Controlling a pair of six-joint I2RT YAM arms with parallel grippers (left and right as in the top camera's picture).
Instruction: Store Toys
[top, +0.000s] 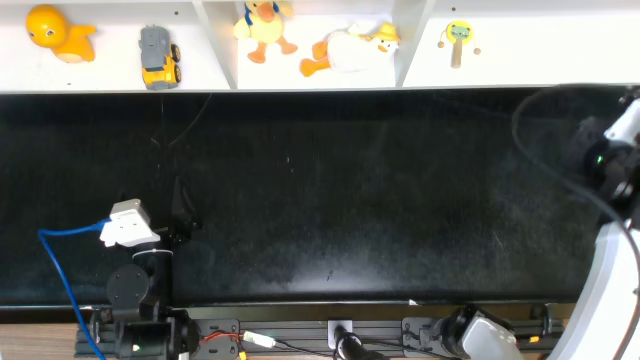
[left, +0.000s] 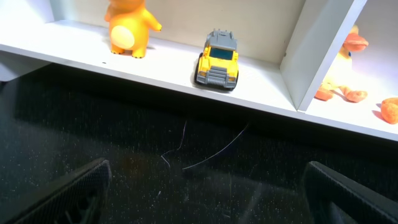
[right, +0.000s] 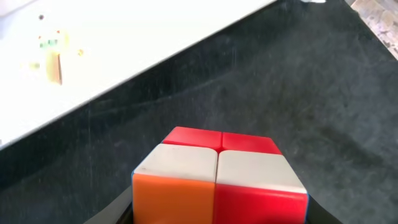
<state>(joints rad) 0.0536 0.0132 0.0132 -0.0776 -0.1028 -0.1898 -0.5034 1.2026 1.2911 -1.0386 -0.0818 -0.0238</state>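
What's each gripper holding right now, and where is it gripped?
The right gripper grips the puzzle cube by two opposite sides, low down. The left gripper is open and holds nothing.

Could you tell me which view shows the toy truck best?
The left wrist view: the toy truck faces it, close. The top view gives its roof, small; the right wrist view looks at a cube.

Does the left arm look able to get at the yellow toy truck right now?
Probably yes. The left gripper is open and empty, facing the toy truck across bare black mat; nothing stands in front of it on the shelf.
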